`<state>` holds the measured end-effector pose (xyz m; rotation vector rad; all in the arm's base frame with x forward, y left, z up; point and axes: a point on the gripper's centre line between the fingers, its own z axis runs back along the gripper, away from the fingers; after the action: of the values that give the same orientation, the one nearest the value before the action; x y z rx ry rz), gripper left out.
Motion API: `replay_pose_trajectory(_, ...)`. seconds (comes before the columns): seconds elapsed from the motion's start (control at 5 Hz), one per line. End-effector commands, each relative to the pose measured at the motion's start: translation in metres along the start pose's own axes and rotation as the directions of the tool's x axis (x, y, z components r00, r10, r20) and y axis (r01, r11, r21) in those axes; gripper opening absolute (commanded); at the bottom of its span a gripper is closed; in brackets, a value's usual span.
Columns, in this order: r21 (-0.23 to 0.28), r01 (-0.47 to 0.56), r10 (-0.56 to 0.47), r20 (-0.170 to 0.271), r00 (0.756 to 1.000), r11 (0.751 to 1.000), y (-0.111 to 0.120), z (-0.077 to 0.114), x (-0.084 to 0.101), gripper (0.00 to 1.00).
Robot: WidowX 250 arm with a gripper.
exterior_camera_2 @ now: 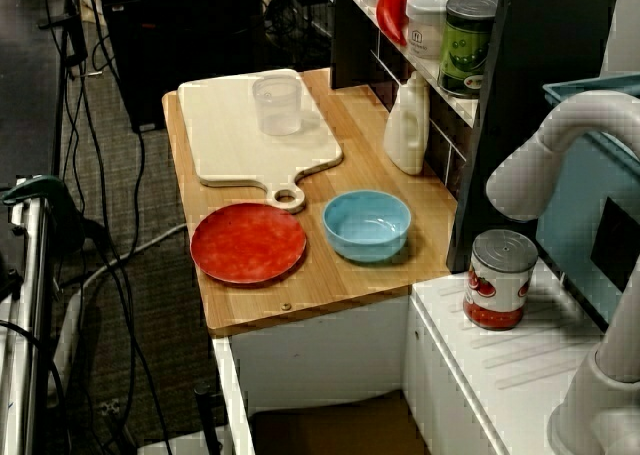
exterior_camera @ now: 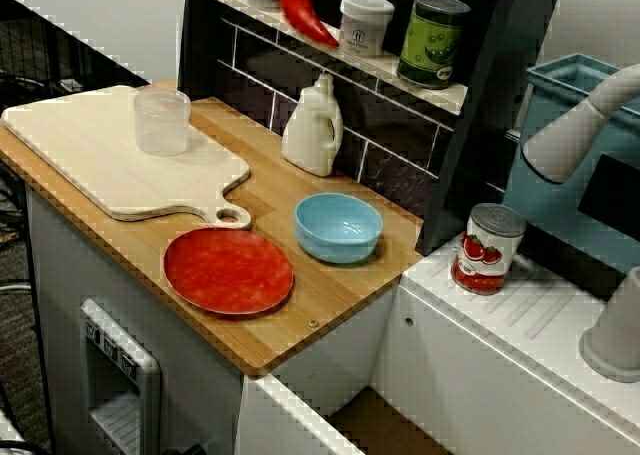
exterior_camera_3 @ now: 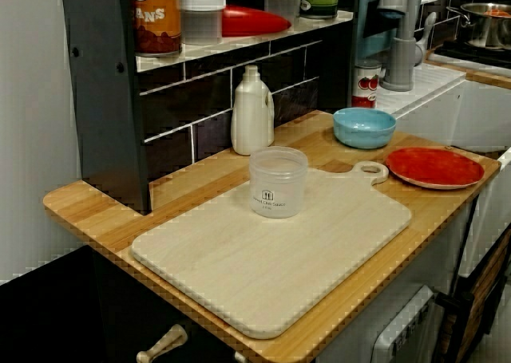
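1. A tap stands at the right edge of the close view from above. Its white bend hangs over the white top [exterior_camera: 520,325].
2. The gripper does not show in any view, so I cannot tell if its fingers are apart or together.
3. The tomato can [exterior_camera: 487,248] is the thing nearest the tap. It stands upright on the white top, right of the middle, below the bend and apart from it.
4. Left of the can, on the wooden counter [exterior_camera: 330,295], sit a blue bowl [exterior_camera: 338,227] and a red plate [exterior_camera: 228,270], near each other but not touching.
5. A clear cup [exterior_camera: 161,121] stands on the pale cutting board [exterior_camera: 100,165] in the upper left.
6. A white bottle [exterior_camera: 313,127] stands by the dark wall, above the bowl.
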<state>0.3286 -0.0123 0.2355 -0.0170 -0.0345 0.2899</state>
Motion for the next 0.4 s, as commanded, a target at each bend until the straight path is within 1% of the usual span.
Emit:
replay_pose_trajectory(0.0,0.006,-0.112,0.11,0.125,0.986,0.994,0.0196,0.011,0.0164,1.0)
replay_pose_trajectory(0.2,-0.03,-0.179,0.182,0.109,0.977,0.983,0.0247,0.0069,0.0213,1.0)
